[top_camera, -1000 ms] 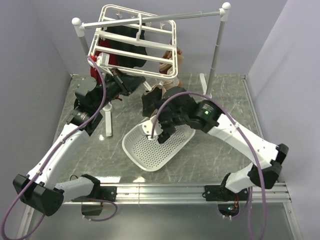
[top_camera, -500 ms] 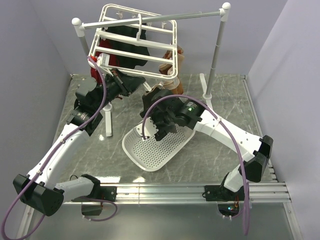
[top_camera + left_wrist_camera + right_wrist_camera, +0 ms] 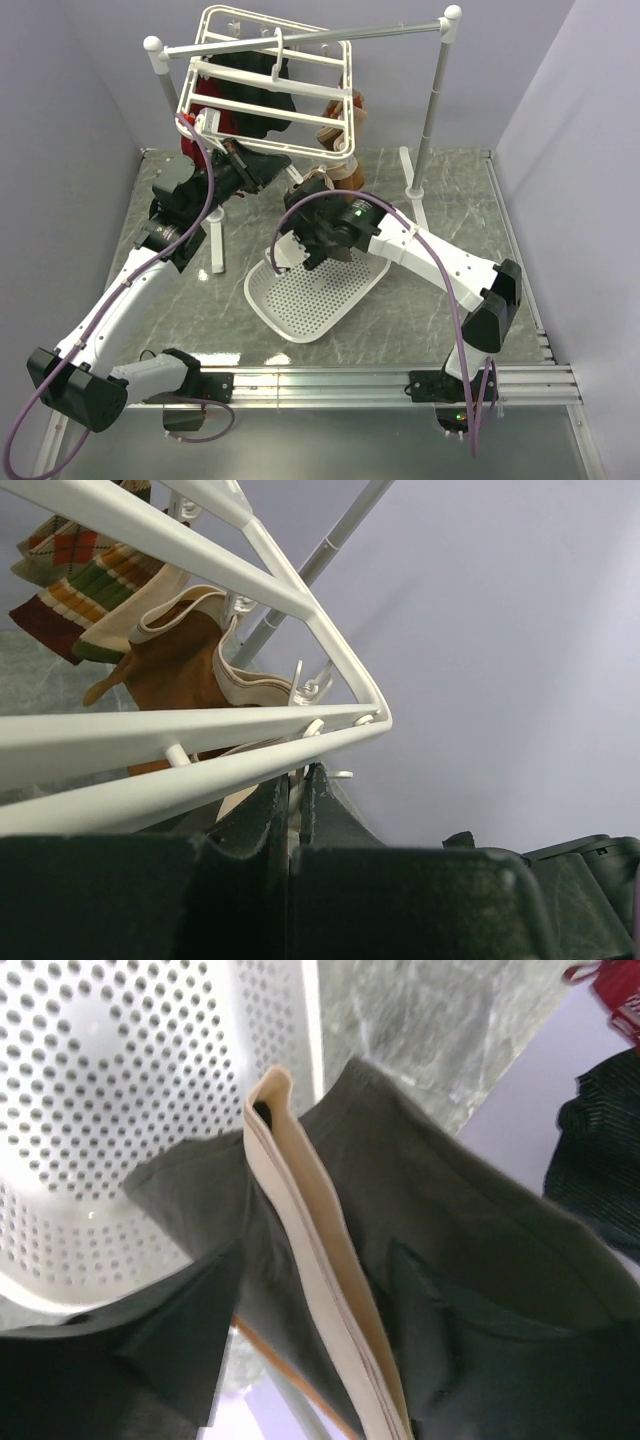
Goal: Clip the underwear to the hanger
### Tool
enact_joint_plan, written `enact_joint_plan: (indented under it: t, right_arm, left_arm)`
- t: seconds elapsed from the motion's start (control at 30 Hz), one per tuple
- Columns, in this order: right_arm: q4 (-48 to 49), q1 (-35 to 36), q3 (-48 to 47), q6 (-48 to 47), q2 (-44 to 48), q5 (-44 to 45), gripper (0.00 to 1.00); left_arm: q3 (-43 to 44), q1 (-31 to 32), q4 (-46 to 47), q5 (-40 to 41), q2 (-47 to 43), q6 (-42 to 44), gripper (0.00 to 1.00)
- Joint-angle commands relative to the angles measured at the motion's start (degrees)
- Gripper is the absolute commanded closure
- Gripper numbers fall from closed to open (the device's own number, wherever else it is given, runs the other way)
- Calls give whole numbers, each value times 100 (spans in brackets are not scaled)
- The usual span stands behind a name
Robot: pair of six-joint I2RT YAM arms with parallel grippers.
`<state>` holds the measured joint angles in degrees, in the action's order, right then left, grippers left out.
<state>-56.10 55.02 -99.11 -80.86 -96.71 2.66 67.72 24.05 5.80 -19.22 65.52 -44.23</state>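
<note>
The hanger (image 3: 268, 88), a white frame with crossbars, hangs from the grey rail; its corner fills the left wrist view (image 3: 200, 750). My left gripper (image 3: 278, 163) sits under the frame's near corner and is shut on a small white clip (image 3: 293, 792) there. My right gripper (image 3: 305, 205) is just right of it, above the basket's far end, closing on the underwear (image 3: 298, 193). In the right wrist view the dark grey fabric and pale beige waistband (image 3: 318, 1260) stand folded between my two fingers (image 3: 150, 1360).
A white perforated basket (image 3: 315, 295) lies on the marble table below my right arm. The grey rail (image 3: 300, 38) stands on white posts. An orange-brown garment (image 3: 175, 665), argyle socks (image 3: 85, 580), and red (image 3: 612, 995) and black garments (image 3: 600, 1150) hang from the frame.
My right arm has swung left and down over the basket, its gripper closing on the underwear. My left arm has stayed put on the clip.
</note>
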Motion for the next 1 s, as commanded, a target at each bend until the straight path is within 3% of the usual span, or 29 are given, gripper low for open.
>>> enact_joint_plan:
  t: [0.0, 0.13, 0.23, 0.27, 0.3, 0.97]
  right_arm:
    - [-349, 87, -328, -114, 29, 323, 36]
    - [-551, 79, -477, -114, -32, 297, 55]
    - [-735, 70, -600, 25, -41, 122, 82]
    - [-762, 61, -635, 96, -33, 52, 96]
    - [-762, 44, -653, 158, -6, -1, 99]
    - [195, -756, -469, 1889, 987, -2304, 100]
  left_arm:
    - [-49, -24, 35, -82, -74, -16, 100]
    - [-40, -24, 44, -82, -57, -7, 100]
    - [-22, -24, 26, -90, -74, 2, 100]
    - [-14, -24, 17, -90, -74, 11, 100]
    - [13, -32, -26, -73, -74, 28, 100]
    - [-14, -41, -97, -240, -127, 63, 100]
